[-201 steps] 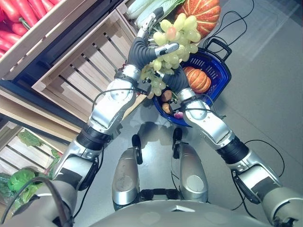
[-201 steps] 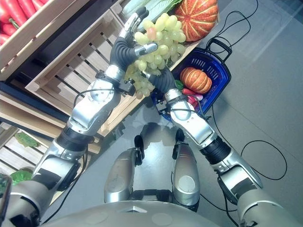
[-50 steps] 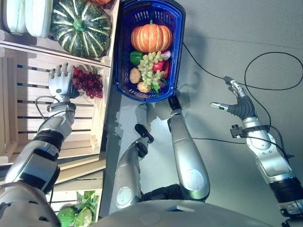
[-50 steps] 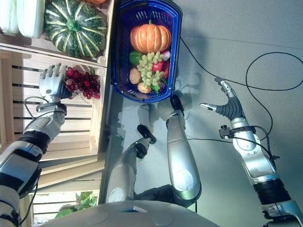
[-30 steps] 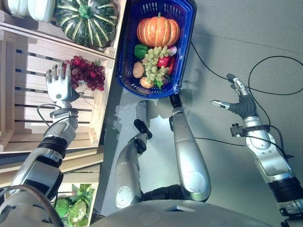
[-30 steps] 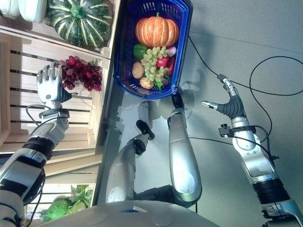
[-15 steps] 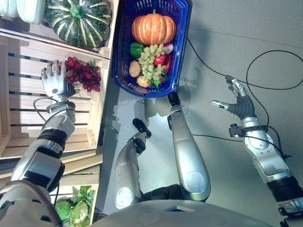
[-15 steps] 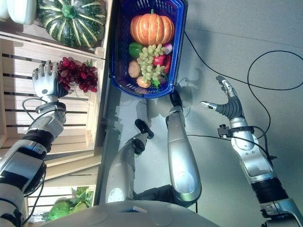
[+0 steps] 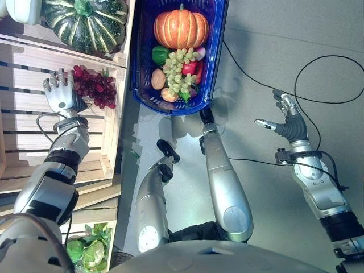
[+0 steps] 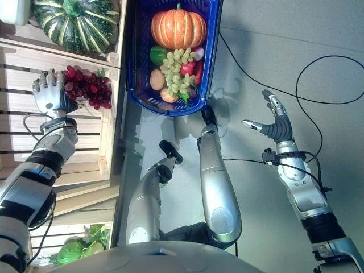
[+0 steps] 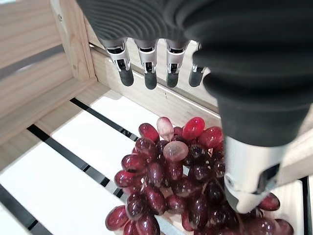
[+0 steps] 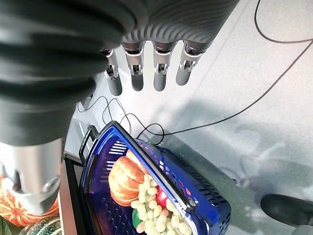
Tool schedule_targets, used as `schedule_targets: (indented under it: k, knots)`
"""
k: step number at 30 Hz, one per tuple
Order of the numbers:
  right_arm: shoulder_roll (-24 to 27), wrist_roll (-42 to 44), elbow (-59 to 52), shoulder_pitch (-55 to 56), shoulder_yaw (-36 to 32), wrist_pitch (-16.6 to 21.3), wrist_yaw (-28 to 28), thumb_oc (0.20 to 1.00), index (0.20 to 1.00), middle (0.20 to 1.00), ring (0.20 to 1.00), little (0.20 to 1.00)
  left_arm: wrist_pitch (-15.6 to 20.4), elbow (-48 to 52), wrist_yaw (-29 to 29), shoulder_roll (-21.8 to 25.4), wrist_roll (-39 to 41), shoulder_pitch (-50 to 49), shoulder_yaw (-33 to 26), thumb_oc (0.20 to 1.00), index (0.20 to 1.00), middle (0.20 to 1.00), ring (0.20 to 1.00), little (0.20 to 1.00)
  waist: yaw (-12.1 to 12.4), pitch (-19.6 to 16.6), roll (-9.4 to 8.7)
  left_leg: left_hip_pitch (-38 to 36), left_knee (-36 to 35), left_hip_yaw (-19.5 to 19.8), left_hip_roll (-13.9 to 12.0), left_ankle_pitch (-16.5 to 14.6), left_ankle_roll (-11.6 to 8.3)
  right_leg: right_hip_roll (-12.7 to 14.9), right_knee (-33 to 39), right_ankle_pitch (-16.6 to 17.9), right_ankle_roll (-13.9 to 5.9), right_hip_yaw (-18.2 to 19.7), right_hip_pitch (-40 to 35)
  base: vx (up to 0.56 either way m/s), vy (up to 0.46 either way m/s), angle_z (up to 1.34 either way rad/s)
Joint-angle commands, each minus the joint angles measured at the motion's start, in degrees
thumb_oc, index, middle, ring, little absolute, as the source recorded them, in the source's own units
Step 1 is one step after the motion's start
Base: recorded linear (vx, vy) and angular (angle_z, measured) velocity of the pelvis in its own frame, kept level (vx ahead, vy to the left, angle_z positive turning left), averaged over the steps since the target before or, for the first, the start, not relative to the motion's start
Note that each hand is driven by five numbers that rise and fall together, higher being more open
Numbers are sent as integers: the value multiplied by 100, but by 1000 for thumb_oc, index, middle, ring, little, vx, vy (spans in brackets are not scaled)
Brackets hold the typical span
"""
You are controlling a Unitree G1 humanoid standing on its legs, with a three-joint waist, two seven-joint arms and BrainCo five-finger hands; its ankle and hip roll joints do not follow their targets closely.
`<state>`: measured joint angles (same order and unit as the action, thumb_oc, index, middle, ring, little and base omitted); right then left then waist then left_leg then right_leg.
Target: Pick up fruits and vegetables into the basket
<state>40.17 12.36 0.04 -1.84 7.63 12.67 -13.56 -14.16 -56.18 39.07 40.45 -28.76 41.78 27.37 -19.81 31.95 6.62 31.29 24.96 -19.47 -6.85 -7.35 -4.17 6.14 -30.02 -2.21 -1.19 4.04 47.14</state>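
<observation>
Our arms are silver-grey shells broken by black bands at the joints. Each palm and thumb base wears a dark ribbed cover. The left hand [image 9: 58, 96] and right hand [image 9: 288, 118] carry silver fingers [image 11: 148, 62] with dark rounded tips, small screws showing at their bases, and a thicker silver thumb.

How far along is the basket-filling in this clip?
Done: the blue basket on the floor already holds an orange pumpkin, green grapes and a few smaller items. In hand: nothing yet; the left hand is open beside the red grapes in the wooden crate, its thumb over the bunch. The right hand hangs open over the floor. Left: the red grapes and the green striped squash.
</observation>
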Motion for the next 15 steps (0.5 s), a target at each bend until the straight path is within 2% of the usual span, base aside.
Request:
schedule_targets:
  k: [1,8,15]
  knots:
    - [-120,147,-20,23,85,385,-80,1000,1000,1000,1000,1000,-295,-448,28,414,131,-75,-32,1000,1000,1000,1000,1000,-186,-216,-222,722,726,-8,-126,-391,99,79,-148,-402,-435,48,238,0,0,0]
    - [-144,264,129,-117,234,632,66,1000,1000,1000,1000,1000,-426,-729,80,376,269,149,127,1000,1000,1000,1000,1000,-192,-216,-324,944,862,15,-188,-453,108,36,-185,-375,-419,41,408,-1,-17,0]
    - [-126,336,229,-248,358,633,109,1000,1000,1000,1000,1000,-618,-901,88,417,374,385,232,1000,1000,1000,1000,1000,-180,-216,-386,1138,984,54,-233,-504,123,12,-246,-360,-403,32,577,1,-4,-2]
